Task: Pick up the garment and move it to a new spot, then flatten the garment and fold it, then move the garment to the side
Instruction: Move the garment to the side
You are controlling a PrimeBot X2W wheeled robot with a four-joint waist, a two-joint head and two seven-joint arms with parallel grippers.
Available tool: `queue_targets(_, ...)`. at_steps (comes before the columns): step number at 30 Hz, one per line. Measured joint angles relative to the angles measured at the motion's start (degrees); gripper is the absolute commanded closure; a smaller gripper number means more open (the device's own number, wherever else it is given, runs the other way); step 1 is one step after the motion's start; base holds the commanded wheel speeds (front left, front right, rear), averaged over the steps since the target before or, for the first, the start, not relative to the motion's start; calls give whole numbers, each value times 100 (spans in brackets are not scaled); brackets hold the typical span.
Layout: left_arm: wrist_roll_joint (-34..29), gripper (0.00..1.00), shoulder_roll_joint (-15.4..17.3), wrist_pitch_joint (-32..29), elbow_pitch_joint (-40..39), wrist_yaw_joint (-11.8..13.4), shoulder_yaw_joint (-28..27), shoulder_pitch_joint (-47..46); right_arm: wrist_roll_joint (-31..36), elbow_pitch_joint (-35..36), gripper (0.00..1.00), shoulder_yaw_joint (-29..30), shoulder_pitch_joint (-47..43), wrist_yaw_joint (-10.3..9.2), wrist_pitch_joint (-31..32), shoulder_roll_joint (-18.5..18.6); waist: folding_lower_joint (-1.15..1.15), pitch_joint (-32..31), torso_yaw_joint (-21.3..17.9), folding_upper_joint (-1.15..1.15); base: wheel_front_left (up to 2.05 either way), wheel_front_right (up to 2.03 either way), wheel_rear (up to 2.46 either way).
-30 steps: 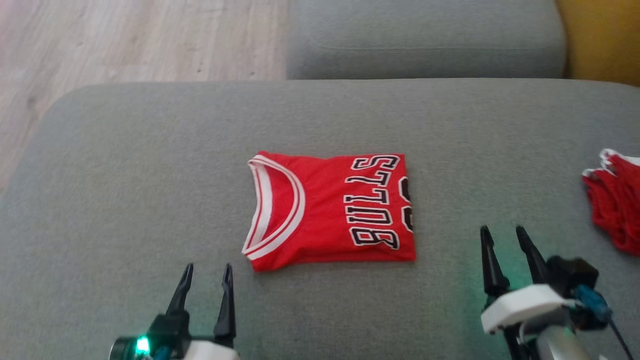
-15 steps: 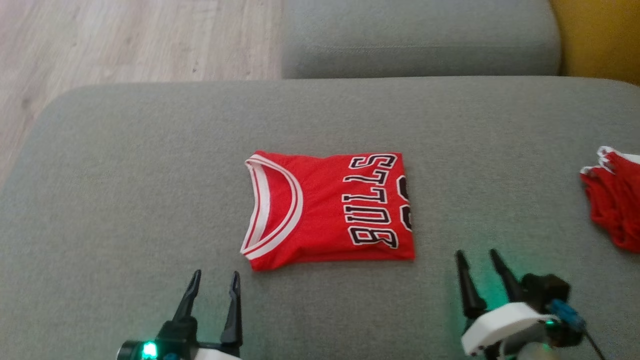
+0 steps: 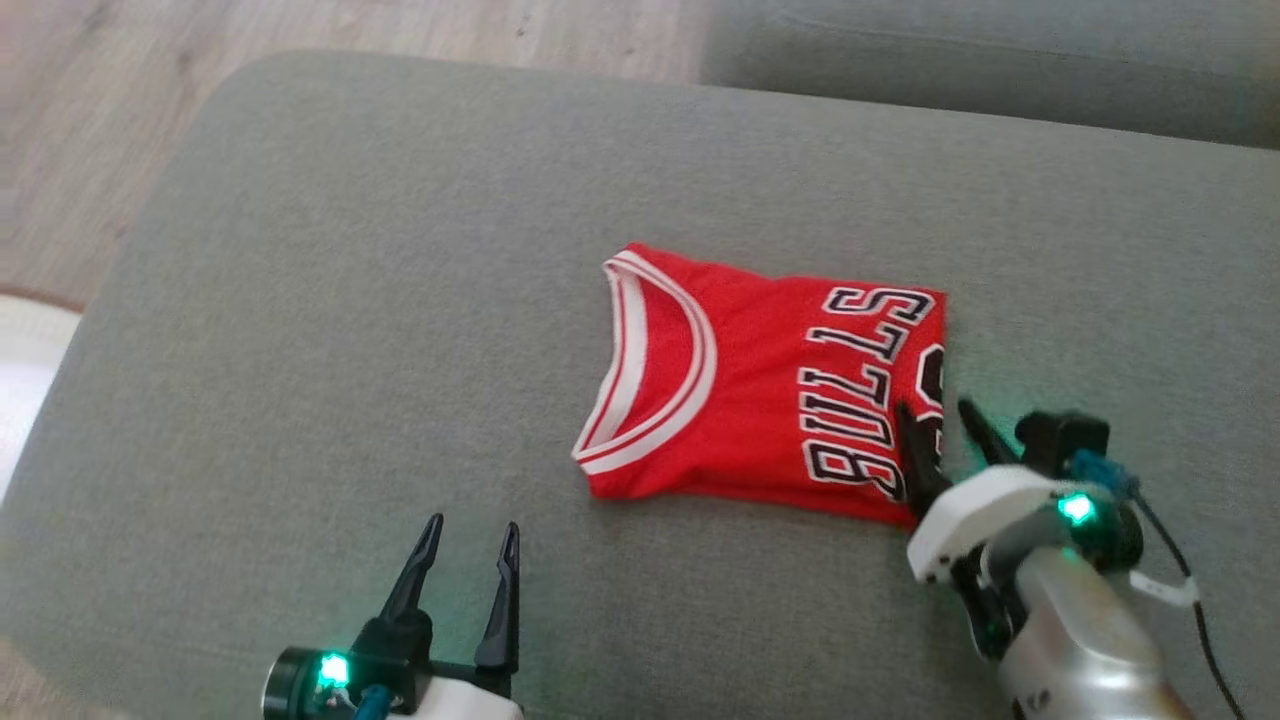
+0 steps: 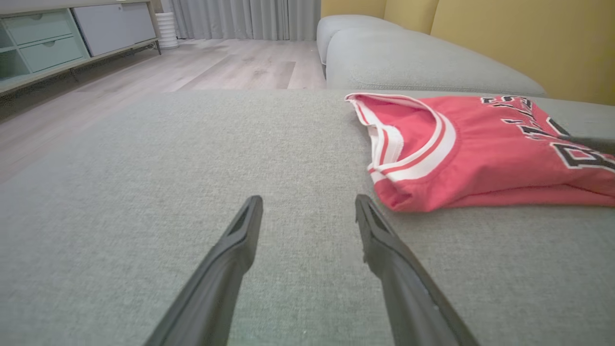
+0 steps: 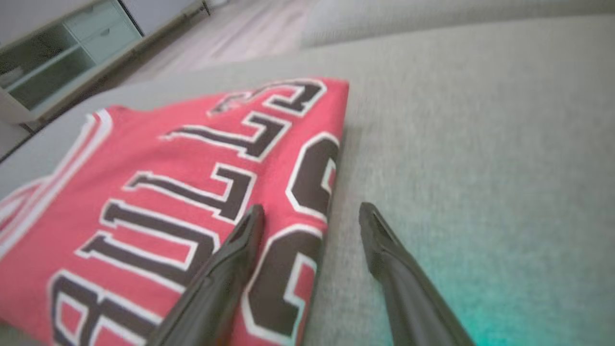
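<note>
- Grey sofa cushion (image 3: pixel 300 300) bears the folded red garment (image 3: pixel 760 390).
- Right gripper (image 3: pixel 932 410), fingers spread, straddles the garment's numbered edge.
- Left gripper (image 3: pixel 473 525), spread and empty, sits near the garment's collar.

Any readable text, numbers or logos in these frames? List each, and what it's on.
"BULLS": black, white-edged letters across the folded red jersey.
Partial number below the letters, at the jersey's folded edge: cut off, unreadable.
No other text.
</note>
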State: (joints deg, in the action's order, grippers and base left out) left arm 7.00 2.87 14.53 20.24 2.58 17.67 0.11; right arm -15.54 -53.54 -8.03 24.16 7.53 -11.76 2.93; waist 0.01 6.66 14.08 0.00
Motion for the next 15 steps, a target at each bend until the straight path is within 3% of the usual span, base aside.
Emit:
queue_targets(1,-1,0,0,0,0,0,3,0,8,-166,19,15,-1,0,20,0,0,27,47,0,0,0,0)
queue_targets(2,0,0,0,0,-1,2,4,-1,13,-227,66,20,15,0,15,2,0,51,83,0,0,0,0)
queue_targets(3,0,0,0,0,-1,3,4,-3,-48,-264,100,-5,55,0,14,15,-1,76,105,0,0,0,0)
queue_targets(10,-3,0,0,0,-2,43,-96,-5,-172,-468,100,-231,265,0,-163,-19,-1,77,-92,0,0,0,0)
queue_targets(15,-57,0,0,0,-12,35,-155,-5,-364,-389,100,-245,201,0,-240,-22,-1,8,-571,0,0,0,0)
